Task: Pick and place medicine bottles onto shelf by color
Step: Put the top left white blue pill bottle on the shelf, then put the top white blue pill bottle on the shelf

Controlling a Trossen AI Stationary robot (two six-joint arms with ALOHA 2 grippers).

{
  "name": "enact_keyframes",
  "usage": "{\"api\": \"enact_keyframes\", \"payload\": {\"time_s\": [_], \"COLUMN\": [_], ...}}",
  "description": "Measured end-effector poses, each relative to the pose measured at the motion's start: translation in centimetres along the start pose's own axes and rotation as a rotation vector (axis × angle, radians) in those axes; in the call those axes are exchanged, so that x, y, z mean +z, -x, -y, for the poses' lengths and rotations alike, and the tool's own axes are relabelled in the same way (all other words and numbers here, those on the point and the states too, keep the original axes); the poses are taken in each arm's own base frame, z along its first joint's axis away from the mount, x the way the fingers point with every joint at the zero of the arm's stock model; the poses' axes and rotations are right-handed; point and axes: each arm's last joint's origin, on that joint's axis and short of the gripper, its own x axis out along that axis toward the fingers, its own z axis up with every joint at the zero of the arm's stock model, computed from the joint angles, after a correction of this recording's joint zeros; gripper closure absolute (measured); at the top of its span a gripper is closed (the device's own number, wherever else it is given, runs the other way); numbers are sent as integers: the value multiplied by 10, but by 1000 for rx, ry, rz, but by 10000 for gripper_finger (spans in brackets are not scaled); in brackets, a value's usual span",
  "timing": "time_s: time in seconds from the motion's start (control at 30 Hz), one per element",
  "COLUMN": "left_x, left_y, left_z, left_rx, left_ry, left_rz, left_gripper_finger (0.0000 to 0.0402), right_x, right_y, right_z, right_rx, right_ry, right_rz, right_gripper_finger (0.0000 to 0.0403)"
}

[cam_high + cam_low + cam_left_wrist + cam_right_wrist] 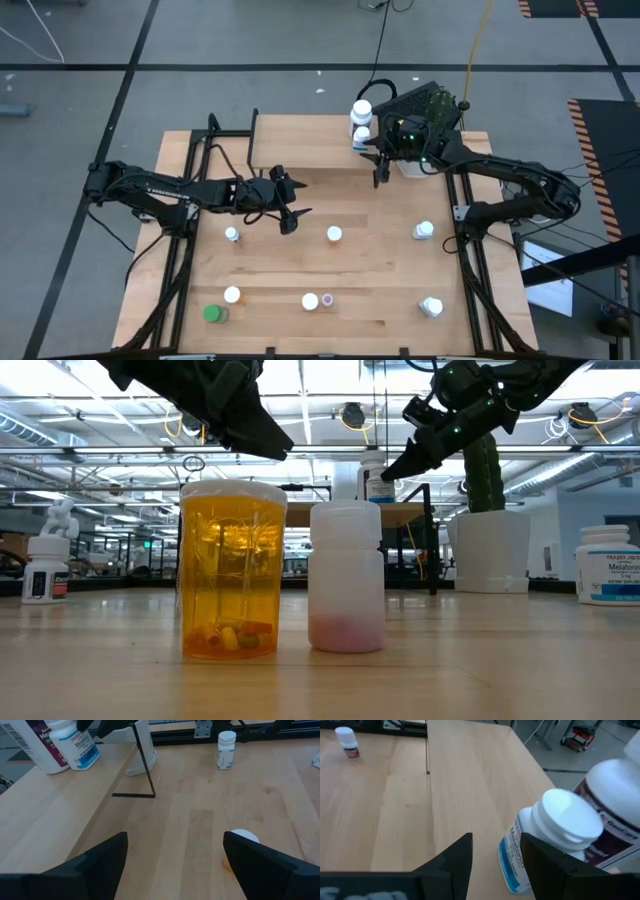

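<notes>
The shelf [310, 142] stands at the table's far side. Two white bottles [361, 120] stand on its right end; they also show in the right wrist view [555, 832] and the left wrist view [65, 742]. My right gripper [380, 178] [495, 860] is closed on the blue-labelled bottle. My left gripper [292, 212] [175, 862] is open and empty above the table's middle, near an orange white-capped bottle [334, 234] [243, 837]. More bottles stand upright on the table: white ones [232, 234] [424, 230] [431, 307], an orange one [232, 295], a green one [213, 314] and a tiny purple one [327, 299].
A white plant pot [490, 550] with a cactus stands by the shelf's right end, under my right arm. Black frame rails [190, 230] run along the table's left and right sides. Bare wood lies between the shelf and the row of bottles.
</notes>
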Motion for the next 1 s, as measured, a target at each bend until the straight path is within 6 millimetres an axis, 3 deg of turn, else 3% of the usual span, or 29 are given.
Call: {"api": "enact_keyframes", "payload": {"time_s": [0.23, 0.5, 0.67, 1.0], "left_x": [0, 3, 7, 11], "left_y": [0, 0, 0, -3], "left_z": [0, -2, -3, -2], "left_rx": [4, 17, 23, 11], "left_ry": [-2, -34, -84, 76], "left_rz": [1, 28, 75, 125], "left_gripper_finger": [71, 71, 71, 71], "right_x": [3, 23, 28, 33], "right_y": [2, 18, 9, 10], "right_z": [-5, -32, -46, -73], "right_rx": [20, 131, 260, 361], "right_ry": [10, 64, 55, 30], "right_rz": [10, 125, 187, 182], "right_gripper_finger": [244, 243, 243, 243]}}
